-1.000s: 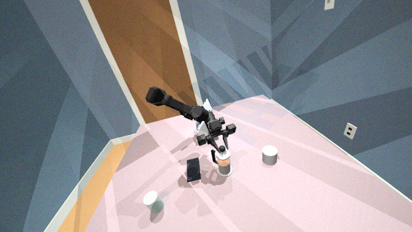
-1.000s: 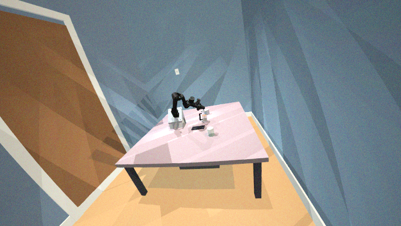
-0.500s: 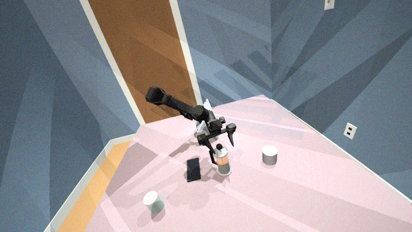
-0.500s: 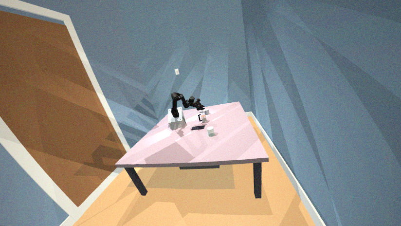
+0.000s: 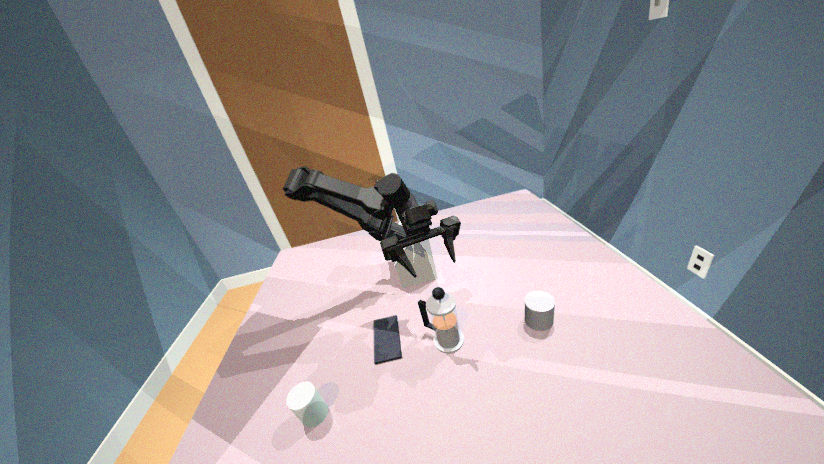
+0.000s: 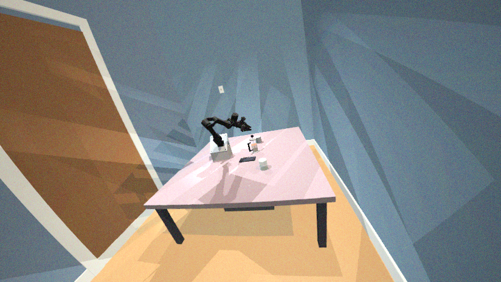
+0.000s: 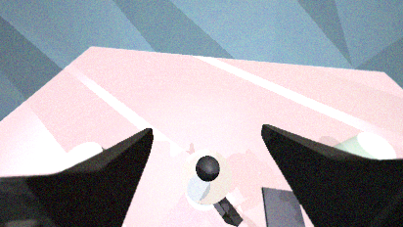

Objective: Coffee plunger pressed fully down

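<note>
Top view: the gripper (image 5: 432, 258) hung mid-frame above the pink table (image 5: 576, 391), fingers spread wide apart with nothing between them, tips pointing down toward the lower part of the frame. The coffee press (image 5: 445, 322) stood just below center, clear of both fingertips, upright, long axis vertical, black plunger knob (image 5: 438, 292) on top and sitting low on the lid, dark handle sticking out to frame left. A dark flat slab (image 5: 386, 338) lay just left of the press, long side running up-down in frame. A grey cylinder (image 5: 539, 310) stood to the right, well apart, and a white cup (image 5: 307, 403) sat lower left. Exterior view: the arm (image 6: 224, 126) reached from its white base (image 6: 220, 149) at the far left part of the table (image 6: 280, 182) toward the right; the press (image 6: 253, 144) stood upright just right of and below the gripper (image 6: 246, 126), tiny in frame, so finger gap hard to read here. The slab (image 6: 247, 159) and cup (image 6: 262, 163) lay in front of it. Wrist view: the two dark fingers framed the lower left and lower right corners, set far apart; the knob (image 7: 207, 167) sat between them at lower center, seen from above, touching neither, with the press's round lid (image 7: 205, 188) ringed around it, axis pointing nearly straight at the camera. The handle (image 7: 226, 211) pointed toward the bottom edge. The slab (image 7: 280, 207) showed at the bottom right, the cup (image 7: 367, 146) at right edge.
</note>
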`<action>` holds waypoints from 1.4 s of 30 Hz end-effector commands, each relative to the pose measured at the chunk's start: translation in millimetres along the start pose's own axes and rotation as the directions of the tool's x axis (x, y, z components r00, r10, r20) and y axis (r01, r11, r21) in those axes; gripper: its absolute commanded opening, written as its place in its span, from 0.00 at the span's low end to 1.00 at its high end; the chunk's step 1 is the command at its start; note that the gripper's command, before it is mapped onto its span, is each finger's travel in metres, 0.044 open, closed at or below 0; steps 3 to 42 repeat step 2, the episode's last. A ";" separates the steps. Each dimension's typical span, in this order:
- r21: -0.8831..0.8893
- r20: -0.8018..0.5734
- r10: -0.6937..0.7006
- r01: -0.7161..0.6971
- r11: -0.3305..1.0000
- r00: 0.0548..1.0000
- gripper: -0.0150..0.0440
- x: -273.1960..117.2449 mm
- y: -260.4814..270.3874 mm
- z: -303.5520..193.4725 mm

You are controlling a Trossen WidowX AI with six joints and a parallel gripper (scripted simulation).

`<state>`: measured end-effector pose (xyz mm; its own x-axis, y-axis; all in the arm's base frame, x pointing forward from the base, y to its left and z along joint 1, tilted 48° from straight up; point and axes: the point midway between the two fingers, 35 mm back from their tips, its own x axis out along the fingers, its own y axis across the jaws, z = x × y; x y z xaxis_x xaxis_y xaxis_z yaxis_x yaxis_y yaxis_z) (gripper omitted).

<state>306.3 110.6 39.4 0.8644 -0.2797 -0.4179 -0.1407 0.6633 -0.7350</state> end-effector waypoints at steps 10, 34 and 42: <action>0.007 -0.001 -0.009 0.009 1.000 1.000 1.00 -4.8 -3.1 2.8; 0.007 -0.001 -0.009 0.009 1.000 1.000 1.00 -4.8 -3.1 2.8; 0.007 -0.001 -0.009 0.009 1.000 1.000 1.00 -4.8 -3.1 2.8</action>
